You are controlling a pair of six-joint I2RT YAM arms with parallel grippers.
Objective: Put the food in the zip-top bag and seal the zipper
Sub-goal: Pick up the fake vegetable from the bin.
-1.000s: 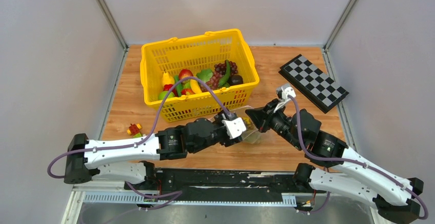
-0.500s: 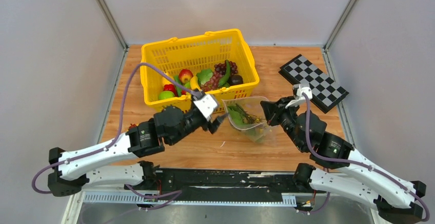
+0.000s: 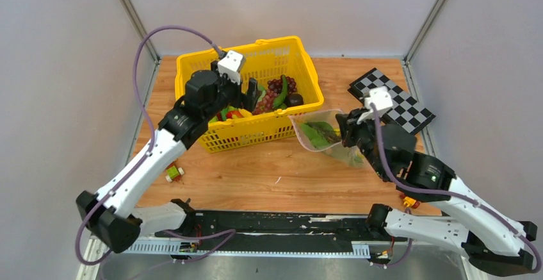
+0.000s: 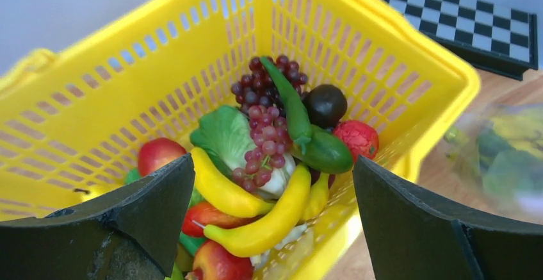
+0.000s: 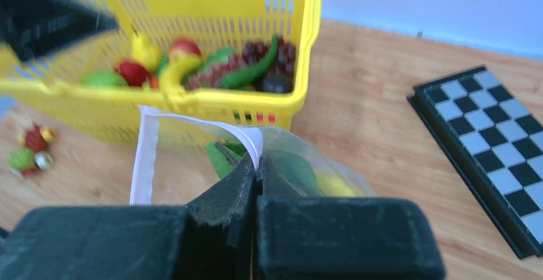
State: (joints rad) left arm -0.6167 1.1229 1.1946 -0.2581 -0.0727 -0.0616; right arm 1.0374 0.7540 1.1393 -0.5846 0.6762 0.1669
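L gripper (image 4: 272, 177) spread wide over basket (image 3: 256, 132) (w/ food (image 4: 269, 139)), R gripper (image 5: 256, 164) clamping zip-top bag (image 5: 301, 171) zipper (image 5: 144, 158)

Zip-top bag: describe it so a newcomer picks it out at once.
Start at the yellow basket; just right of it, short of the checkerboard, the right gripper pinches the zip-top bag by its edge. It is the only clear, crinkly thing, greens showing inside, a pale zipper strip along its mouth.

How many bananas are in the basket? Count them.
2 in plain sight: one banana beside the red apple, another below the grapes. More may be buried.
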